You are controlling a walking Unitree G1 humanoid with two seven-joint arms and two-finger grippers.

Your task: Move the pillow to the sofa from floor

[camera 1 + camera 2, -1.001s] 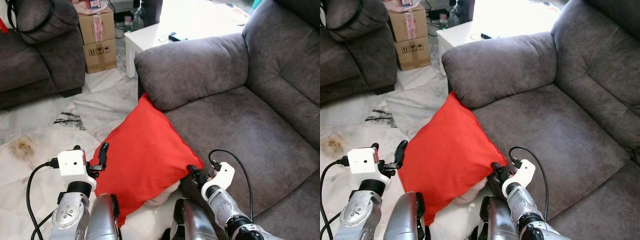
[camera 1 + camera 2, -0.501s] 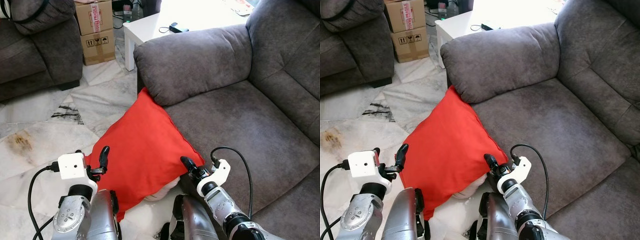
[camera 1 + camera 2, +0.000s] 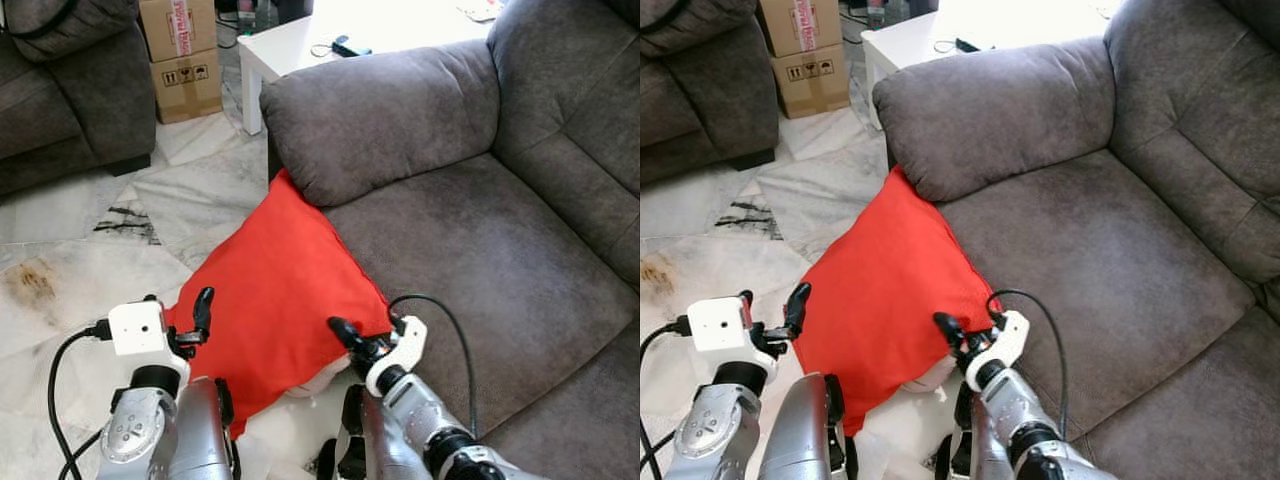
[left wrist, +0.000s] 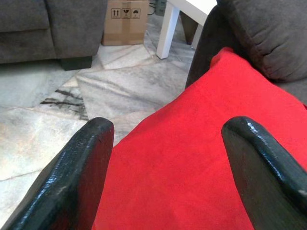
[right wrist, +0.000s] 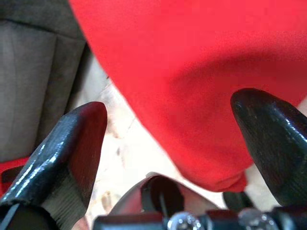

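Observation:
The red pillow [image 3: 275, 290] stands tilted on the marble floor, its top corner leaning against the front of the grey sofa [image 3: 470, 250] under the armrest [image 3: 380, 110]. My left gripper [image 3: 178, 302] is open at the pillow's left edge. In the left wrist view its fingers [image 4: 72, 177] stand wide apart with the pillow [image 4: 192, 143] between and ahead of them. My right gripper [image 3: 348, 338] is open at the pillow's lower right corner, one black finger lying over the red cloth. The right wrist view has the pillow [image 5: 192, 72] spanning the wide gap of that gripper [image 5: 172, 139].
A white coffee table [image 3: 300, 45] stands behind the armrest, with a cardboard box [image 3: 180, 55] beside it. A second dark sofa [image 3: 60, 100] fills the far left. Open marble floor [image 3: 90, 230] lies left of the pillow. Something pale [image 3: 320, 380] sits under the pillow's lower edge.
The right gripper has moved left, so its finger now lies over the pillow's lower right corner. The view has shifted a little. The pillow and the left gripper hold their places.

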